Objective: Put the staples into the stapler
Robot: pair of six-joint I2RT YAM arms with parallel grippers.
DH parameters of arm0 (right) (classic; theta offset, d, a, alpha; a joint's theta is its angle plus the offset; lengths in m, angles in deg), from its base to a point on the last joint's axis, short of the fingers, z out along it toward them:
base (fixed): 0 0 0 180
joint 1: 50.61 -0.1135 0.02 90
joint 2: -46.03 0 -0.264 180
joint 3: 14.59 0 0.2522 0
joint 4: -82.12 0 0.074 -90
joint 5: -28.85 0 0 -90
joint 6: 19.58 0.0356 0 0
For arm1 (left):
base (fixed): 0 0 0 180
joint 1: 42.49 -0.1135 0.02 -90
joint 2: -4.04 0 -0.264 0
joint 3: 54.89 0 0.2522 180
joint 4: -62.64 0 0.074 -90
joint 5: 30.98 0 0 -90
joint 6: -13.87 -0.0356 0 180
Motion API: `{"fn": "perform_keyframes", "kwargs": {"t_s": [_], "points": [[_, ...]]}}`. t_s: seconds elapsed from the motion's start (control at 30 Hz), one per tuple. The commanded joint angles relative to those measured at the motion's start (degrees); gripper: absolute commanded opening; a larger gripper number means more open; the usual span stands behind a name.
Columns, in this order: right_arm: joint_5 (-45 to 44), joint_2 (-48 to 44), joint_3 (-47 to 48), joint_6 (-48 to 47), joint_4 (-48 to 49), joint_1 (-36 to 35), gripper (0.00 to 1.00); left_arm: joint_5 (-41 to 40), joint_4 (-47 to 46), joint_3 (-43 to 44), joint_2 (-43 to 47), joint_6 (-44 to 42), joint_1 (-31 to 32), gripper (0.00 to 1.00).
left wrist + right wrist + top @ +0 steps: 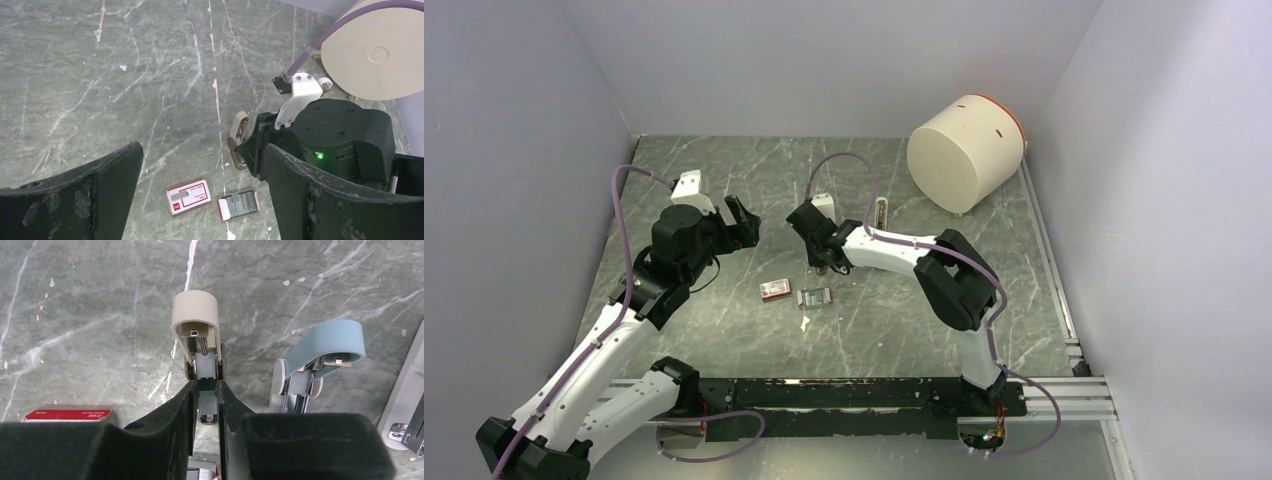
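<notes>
R: right fingers (167, 422) pinched on strip of staples in beige stapler (195, 312) | other staples (239, 205) on worktop (150, 75) near them, untouched | L: left fingers (320, 200) spread wide, empty

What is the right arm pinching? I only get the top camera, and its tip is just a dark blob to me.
Observer: The right wrist camera shows the right fingers shut on a strip of staples in a beige stapler, with its top lifted up off its base.
Operator: Is that the only stapler there?
Observer: No. The same camera shows a blue stapler close beside the beige one, not touching it. Its top is lifted too, and I cannot find it in your view.
</notes>
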Motion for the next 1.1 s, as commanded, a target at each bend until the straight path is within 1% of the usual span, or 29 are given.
{"fn": "perform_keyframes", "kwargs": {"t_s": [0.0,0.17,0.33,0.67,0.83,0.93,1.07], "points": [[-1.4,0.64,1.29,1.11,-1.79,0.07,0.24,0.21,-0.26,-0.14,0.34,0.09,-0.25,0.95],[0.49,-0.16,1.14,0.57,-0.63,0.03,0.27,0.2,-0.26,-0.23,0.42,0.09,-0.25,0.95],[0.43,-2.1,1.06,0.51,-0.14,0.06,0.3,0.36,-0.31,-0.22,0.46,0.13,-0.25,0.95],[1.54,-3.85,1.51,-1.23,-0.05,0.14,0.3,0.53,-0.44,-0.4,0.66,0.25,-0.25,0.95],[3.69,-7.9,0.08,-1.91,-3.12,0.07,0.3,1.07,-0.61,-0.57,1.02,0.53,-0.24,0.95],[5.5,-10.37,-2.44,-1.29,-4.81,-0.39,0.3,0.69,-0.7,-0.66,1.94,0.36,-0.22,0.95],[5.67,-12.53,-4.95,0.75,-7.09,-3.39,0.32,0.53,-0.79,-0.75,2.86,0.36,-0.2,0.95]]}}
